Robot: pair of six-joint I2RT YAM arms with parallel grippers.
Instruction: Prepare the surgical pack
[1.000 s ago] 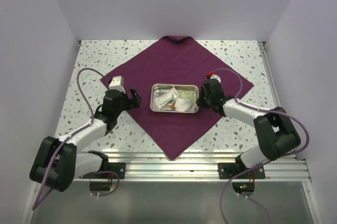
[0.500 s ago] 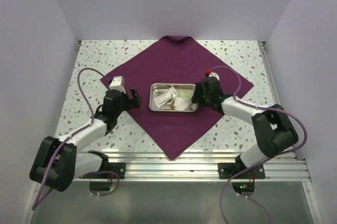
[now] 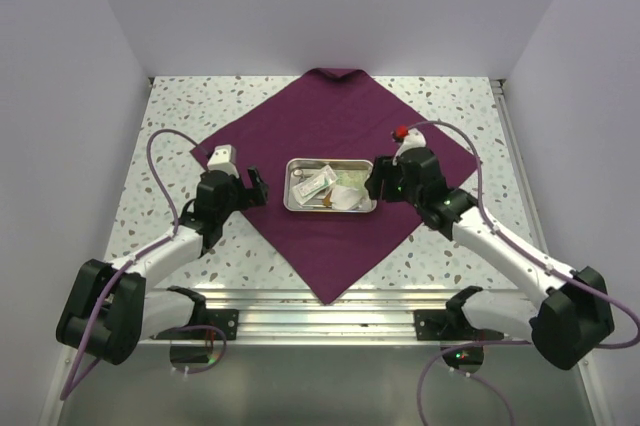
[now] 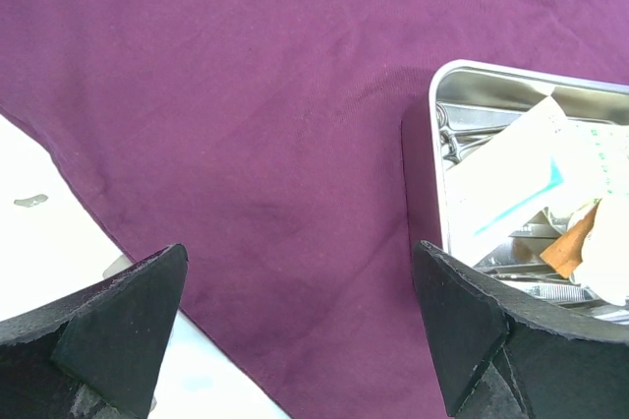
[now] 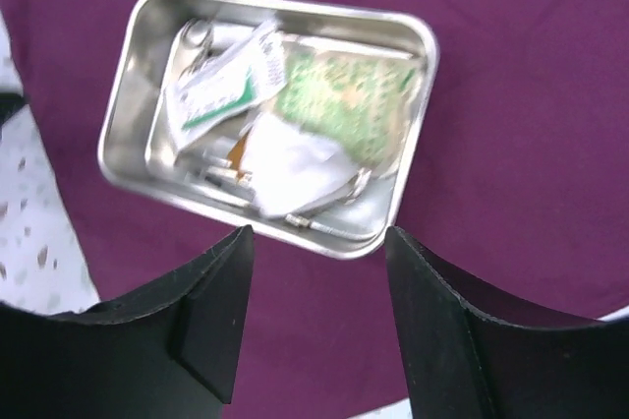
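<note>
The surgical pack's plum-purple cloth [image 3: 340,126] lies spread flat as a diamond on the speckled table. On its middle stands the small steel tray [image 3: 330,161], holding a white packet [image 5: 221,85], a green packet [image 5: 344,94], white gauze [image 5: 295,158] and a thin metal instrument [image 5: 334,227]. My left gripper [image 3: 258,186] hovers open over the cloth [image 4: 246,94] just left of the tray [image 4: 439,144], with nothing between its fingers. My right gripper [image 3: 377,181] is open at the tray's right end, looking down over the tray [image 5: 128,94], and holds nothing.
Speckled table [image 3: 170,116] shows around the cloth, and a bare strip of it [image 4: 39,242] lies under the left finger. White walls close in the back and sides. A metal rail [image 3: 330,311] runs along the near edge, by the arm bases.
My right gripper has opened at the tray's right end and lifted well up, and its arm has swung its elbow out to the right. The left arm and the tray have stayed put.
</note>
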